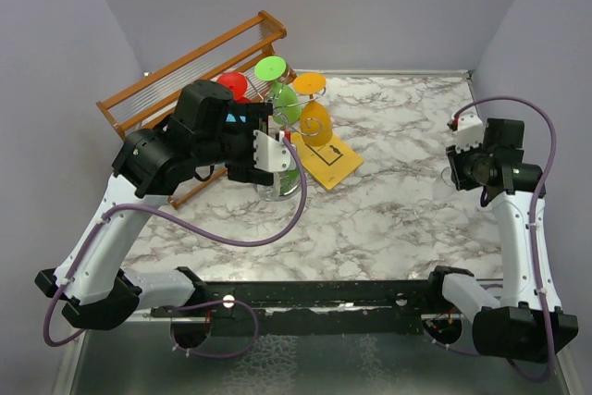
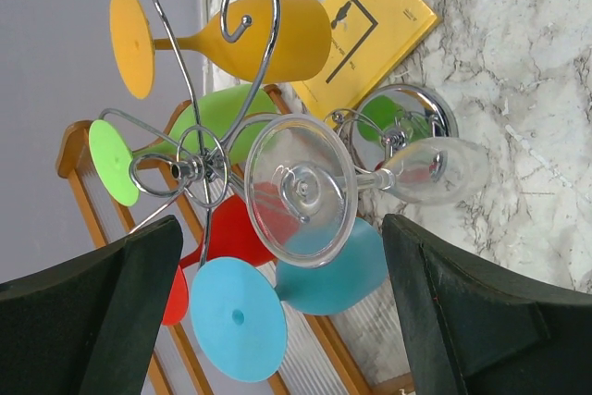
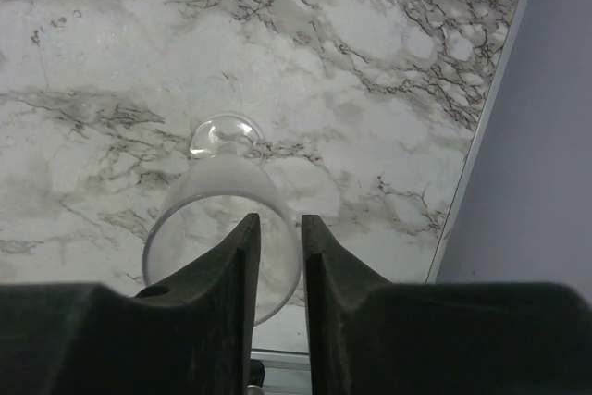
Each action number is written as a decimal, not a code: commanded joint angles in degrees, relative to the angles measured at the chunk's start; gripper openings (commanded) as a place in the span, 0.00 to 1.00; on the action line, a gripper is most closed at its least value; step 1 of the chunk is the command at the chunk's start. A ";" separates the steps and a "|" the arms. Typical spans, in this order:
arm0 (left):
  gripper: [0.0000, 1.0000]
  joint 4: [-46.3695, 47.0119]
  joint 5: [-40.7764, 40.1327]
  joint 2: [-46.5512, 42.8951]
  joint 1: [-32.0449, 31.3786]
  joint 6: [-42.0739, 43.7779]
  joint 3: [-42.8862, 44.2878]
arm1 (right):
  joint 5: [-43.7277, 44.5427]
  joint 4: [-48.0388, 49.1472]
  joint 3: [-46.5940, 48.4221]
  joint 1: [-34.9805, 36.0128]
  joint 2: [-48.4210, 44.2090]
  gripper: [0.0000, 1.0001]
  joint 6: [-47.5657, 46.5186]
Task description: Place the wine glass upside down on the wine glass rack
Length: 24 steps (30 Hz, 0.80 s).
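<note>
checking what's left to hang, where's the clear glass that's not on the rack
In the right wrist view, the clear wine glass stands upright on the marble table, at the tips of the right hand, near the table edge by the purple wall.

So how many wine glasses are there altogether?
6. Five hang on the wire rack: orange, green, red, blue and clear. Another clear one is at the right gripper. Others may be hidden.

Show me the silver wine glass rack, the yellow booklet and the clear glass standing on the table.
wine glass rack (image 2: 430, 108): left wrist view, its round shiny base.
yellow booklet (image 2: 388, 6): left wrist view, its cover.
clear wine glass (image 3: 217, 196): right wrist view, its bowl.
</note>
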 commanded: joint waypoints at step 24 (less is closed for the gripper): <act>0.97 14.12 -1.55 -2.02 -0.19 -15.14 0.13 | -23.16 28.42 20.73 -0.17 10.84 0.01 12.11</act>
